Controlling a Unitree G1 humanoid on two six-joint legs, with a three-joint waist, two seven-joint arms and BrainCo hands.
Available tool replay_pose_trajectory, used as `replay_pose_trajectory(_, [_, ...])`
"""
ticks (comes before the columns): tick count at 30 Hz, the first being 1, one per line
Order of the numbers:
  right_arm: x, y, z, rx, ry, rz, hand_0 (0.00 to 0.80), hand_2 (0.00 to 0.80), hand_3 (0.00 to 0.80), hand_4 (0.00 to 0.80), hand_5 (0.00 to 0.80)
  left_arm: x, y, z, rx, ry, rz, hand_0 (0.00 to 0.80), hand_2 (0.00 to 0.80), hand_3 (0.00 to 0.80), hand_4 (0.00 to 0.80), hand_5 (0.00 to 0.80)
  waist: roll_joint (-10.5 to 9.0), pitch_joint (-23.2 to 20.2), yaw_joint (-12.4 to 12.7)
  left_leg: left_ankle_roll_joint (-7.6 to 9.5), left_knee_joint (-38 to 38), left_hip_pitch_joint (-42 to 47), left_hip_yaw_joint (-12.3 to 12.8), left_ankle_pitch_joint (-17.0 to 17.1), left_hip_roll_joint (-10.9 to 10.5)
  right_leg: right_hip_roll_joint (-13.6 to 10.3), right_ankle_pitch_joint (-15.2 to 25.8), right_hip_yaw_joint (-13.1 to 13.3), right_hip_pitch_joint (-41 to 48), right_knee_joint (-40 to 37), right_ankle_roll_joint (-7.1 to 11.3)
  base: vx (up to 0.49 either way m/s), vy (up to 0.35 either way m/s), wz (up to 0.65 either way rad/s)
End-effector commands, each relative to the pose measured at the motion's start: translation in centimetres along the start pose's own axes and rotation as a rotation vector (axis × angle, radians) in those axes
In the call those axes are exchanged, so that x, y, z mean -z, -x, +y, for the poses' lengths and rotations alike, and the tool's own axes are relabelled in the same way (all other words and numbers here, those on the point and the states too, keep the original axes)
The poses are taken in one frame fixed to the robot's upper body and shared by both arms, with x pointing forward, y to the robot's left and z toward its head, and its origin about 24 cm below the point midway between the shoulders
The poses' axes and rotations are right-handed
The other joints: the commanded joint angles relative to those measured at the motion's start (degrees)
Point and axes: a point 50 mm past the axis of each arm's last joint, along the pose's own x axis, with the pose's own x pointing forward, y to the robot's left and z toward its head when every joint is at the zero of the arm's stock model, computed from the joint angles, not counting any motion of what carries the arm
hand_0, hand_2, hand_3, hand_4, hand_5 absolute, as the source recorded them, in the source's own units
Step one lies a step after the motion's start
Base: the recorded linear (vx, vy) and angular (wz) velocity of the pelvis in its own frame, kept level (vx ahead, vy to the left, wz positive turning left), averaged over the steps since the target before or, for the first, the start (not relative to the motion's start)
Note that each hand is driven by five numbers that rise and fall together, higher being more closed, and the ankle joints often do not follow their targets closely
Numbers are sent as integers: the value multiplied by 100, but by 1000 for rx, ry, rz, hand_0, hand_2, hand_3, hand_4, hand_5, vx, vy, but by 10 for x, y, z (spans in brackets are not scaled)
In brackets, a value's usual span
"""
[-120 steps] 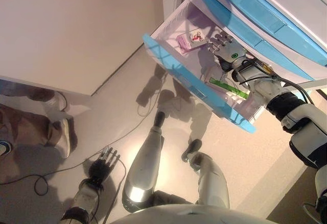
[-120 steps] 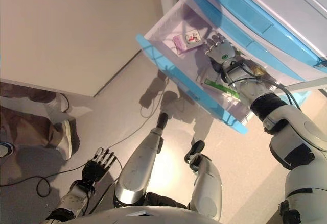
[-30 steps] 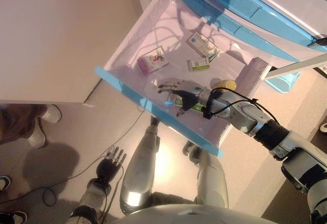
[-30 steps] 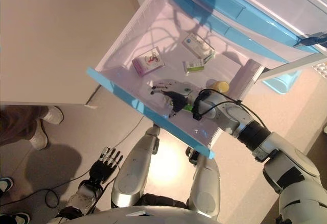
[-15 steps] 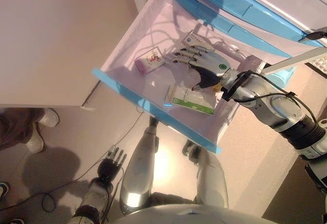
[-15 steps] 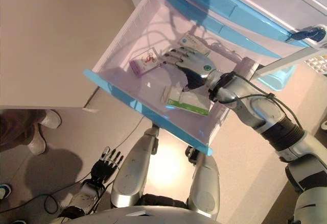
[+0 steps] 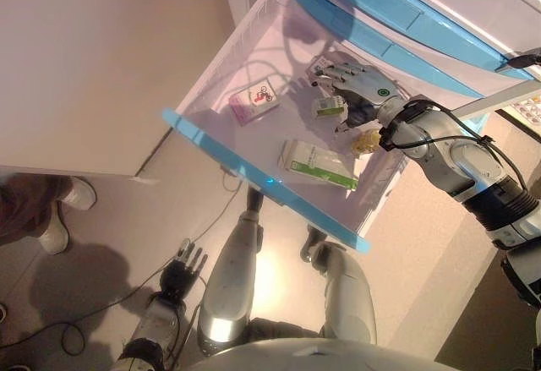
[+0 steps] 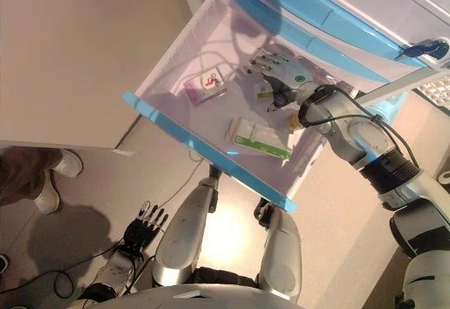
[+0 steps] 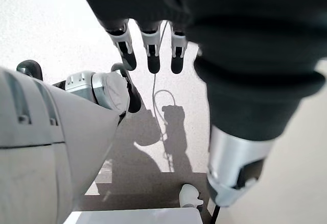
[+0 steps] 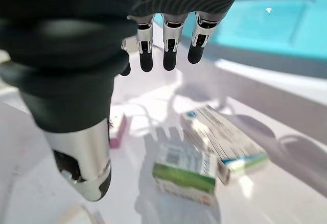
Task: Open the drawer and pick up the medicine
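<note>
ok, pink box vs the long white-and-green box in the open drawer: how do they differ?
Colour: the small pink box has a pink edge and a white face with a small picture; the long white-and-green box is white with a green stripe.
Size: the white-and-green box is clearly longer.
Place: the pink box lies toward the drawer's left side, the white-and-green box nearer the blue drawer front.
Both lie flat, and the right hand touches neither.
</note>
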Motion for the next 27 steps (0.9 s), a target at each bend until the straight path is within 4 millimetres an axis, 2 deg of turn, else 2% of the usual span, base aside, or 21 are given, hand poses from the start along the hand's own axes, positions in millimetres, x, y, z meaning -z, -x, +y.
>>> replay_pose_trajectory(1, [-8, -11, -19, 86, 27, -36, 0, 0, 0, 0, 0, -3, 15, 22, -51, -13, 6, 0, 0, 0, 0, 0, 27, -163, 60, 262, 566, 32, 178, -1020, -189, 116, 550, -11, -96, 57, 248, 0, 0, 0])
replay_pose_trajectory(6, [3, -20, -2, 45, 36, 22, 0, 0, 0, 0, 0, -4, 14, 21, -47, -22, 10, 0, 0, 0, 0, 0, 83, -163, 137, 274, 606, -59, 135, -1021, -213, 70, 526, -58, -173, 123, 232, 0, 0, 0])
replay_pose_trajectory(13, [13, -24, 6, 41, 60, 64, 0, 0, 0, 0, 0, -3, 14, 22, -44, -28, 16, 0, 0, 0, 0, 0, 197, -163, 185, 290, 672, -182, 70, -1017, -272, 20, 500, -86, -312, 236, 215, 0, 9, 3])
replay_pose_trajectory(27, [29, -30, -5, 69, 204, 113, 0, 0, 0, 0, 0, -3, 17, 23, -31, -32, 25, 0, 0, 0, 0, 0, 389, -163, 330, 296, 890, -520, 13, -1054, -339, -22, 318, -185, -653, 583, 142, 0, 4, 1])
